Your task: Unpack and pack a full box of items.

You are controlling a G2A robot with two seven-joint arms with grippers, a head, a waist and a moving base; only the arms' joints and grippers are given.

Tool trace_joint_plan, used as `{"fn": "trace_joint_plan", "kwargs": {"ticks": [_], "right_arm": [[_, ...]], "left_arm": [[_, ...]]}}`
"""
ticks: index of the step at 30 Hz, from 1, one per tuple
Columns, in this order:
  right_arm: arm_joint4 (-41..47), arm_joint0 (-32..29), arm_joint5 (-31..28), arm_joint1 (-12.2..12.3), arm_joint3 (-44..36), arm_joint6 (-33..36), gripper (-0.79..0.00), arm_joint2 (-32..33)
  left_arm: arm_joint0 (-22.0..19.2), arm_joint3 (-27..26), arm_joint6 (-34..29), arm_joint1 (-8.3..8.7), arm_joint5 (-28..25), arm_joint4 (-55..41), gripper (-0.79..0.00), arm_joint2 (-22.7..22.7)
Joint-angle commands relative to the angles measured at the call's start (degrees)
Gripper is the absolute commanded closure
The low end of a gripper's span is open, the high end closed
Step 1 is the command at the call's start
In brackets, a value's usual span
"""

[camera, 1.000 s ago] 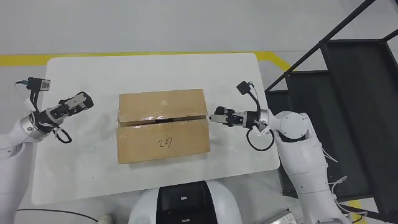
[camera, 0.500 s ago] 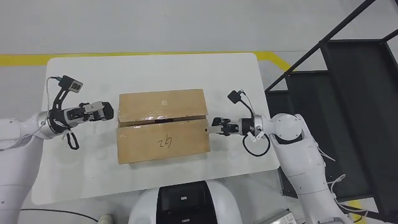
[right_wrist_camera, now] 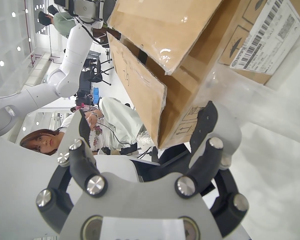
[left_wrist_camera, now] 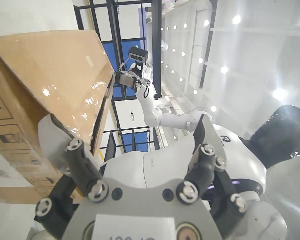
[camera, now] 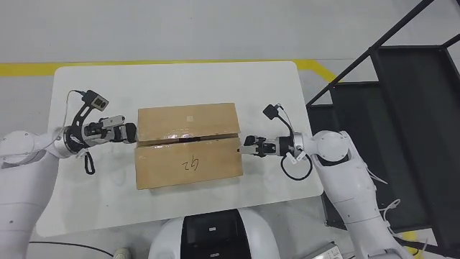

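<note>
A brown cardboard box (camera: 188,146) with handwriting on its lid sits at the centre of the white counter (camera: 266,86). Its two top flaps (camera: 190,119) lie folded down and meet at a thin seam (camera: 188,139) running from 9 to 3 o'clock, which gapes slightly at the 3 o'clock end. Your left jaws stand spread wide at the box's 9 o'clock end. Your right jaws, also wide, are at 3 o'clock, holding nothing. Unpacking looks barely begun: nothing is out, and all repacking remains.
</note>
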Motion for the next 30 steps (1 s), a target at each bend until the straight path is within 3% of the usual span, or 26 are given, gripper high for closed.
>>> {"fn": "trace_joint_plan", "kwargs": {"ticks": [1, 11, 23, 30], "right_arm": [[0.37, 0.16, -0.21, 0.15, 0.18, -0.17, -0.785, -0.36], [2.06, 0.38, -1.17, 0.99, 0.85, -1.04, -0.785, -1.55], [5.83, 0.54, -2.58, 1.97, 0.52, 0.62, -0.785, -3.43], [10.99, -0.09, -4.11, 2.75, -1.19, 3.64, -0.785, -4.01]], "left_arm": [[-0.46, 0.53, -0.29, -0.18, 0.31, -0.17, -0.785, 0.72], [-2.96, 4.93, -0.42, -1.07, 0.44, -0.2, -0.785, 3.4], [-5.04, 4.56, -1.47, -1.72, 4.78, -14.77, -0.785, 7.09], [-8.09, 7.26, -1.47, -1.97, 6.65, -20.03, -0.785, 9.44]]}}
